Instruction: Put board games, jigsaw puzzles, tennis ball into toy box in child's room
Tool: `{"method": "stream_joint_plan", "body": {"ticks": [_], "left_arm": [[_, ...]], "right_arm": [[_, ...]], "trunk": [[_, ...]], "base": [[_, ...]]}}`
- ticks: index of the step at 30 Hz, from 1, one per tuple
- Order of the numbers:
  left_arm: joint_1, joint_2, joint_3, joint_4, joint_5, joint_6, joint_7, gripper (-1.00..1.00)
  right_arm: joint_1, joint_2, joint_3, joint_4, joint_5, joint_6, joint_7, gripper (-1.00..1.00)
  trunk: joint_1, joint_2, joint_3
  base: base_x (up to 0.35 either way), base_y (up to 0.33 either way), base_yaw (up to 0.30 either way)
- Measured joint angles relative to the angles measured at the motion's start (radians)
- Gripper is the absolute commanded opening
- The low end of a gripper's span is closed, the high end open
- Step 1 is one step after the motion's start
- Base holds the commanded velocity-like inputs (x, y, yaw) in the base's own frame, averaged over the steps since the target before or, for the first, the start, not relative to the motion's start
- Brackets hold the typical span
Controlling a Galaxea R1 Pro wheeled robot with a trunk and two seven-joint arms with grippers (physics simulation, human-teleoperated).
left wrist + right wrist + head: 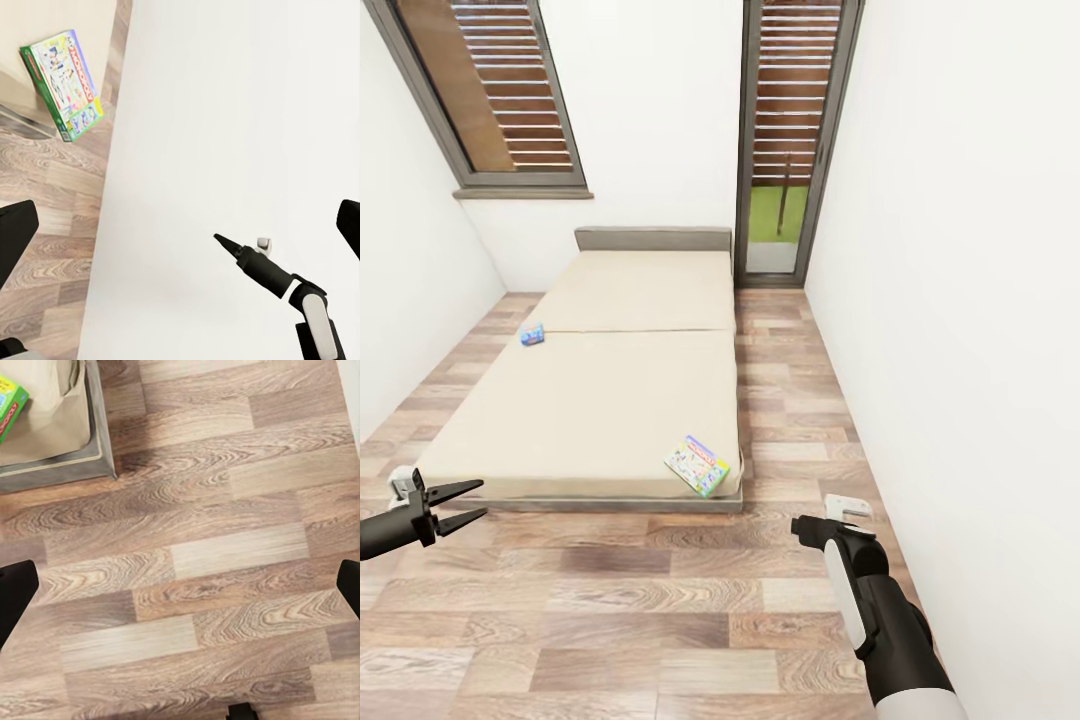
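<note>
Trouble is waiting at the bed (600, 400), where the green-and-white game box (697, 465) is sitting at the near corner and the small blue box (532, 334) at the far side edge, while both the left end effector (468, 505) and the right end effector (805, 527) are hanging open and empty, so a clumsy reach is risking a shove to the floor (660, 620).

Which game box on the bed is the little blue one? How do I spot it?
Find the wide beige bed under the window. The small blue box lies at its left edge, halfway up. The other box, at the near right corner, is bigger and green-and-white.
</note>
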Motion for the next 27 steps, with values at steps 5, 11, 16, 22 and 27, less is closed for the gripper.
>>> {"method": "stream_joint_plan", "body": {"ticks": [5, 11, 16, 22, 27], "left_arm": [[0.0, -0.002, 0.0, 0.0, 0.0, 0.0, 0.0, 1.0], [0.0, -0.003, 0.0, 0.0, 0.0, 0.0, 0.0, 1.0], [0.0, -0.003, 0.0, 0.0, 0.0, 0.0, 0.0, 1.0], [0.0, -0.001, 0.0, 0.0, 0.0, 0.001, 0.0, 1.0], [0.0, -0.001, 0.0, 0.0, 0.0, 0.0, 0.0, 1.0]], "right_arm": [[0.0, 0.0, 0.0, 0.0, 0.0, 0.0, 0.0, 1.0], [0.0, 0.0, 0.0, 0.0, 0.0, 0.0, 0.0, 1.0], [0.0, 0.0, 0.0, 0.0, 0.0, 0.0, 0.0, 1.0], [0.0, 0.0, 0.0, 0.0, 0.0, 0.0, 0.0, 1.0], [0.0, 0.0, 0.0, 0.0, 0.0, 0.0, 0.0, 1.0]], "trunk": [[0.0, 0.0, 0.008], [0.0, 0.0, 0.018], [0.0, 0.0, 0.026], [0.0, 0.0, 0.036], [0.0, 0.0, 0.044]], "base": [[0.0, 0.0, 0.0], [0.0, 0.0, 0.0], [0.0, 0.0, 0.0], [0.0, 0.0, 0.0], [0.0, 0.0, 0.0]]}}
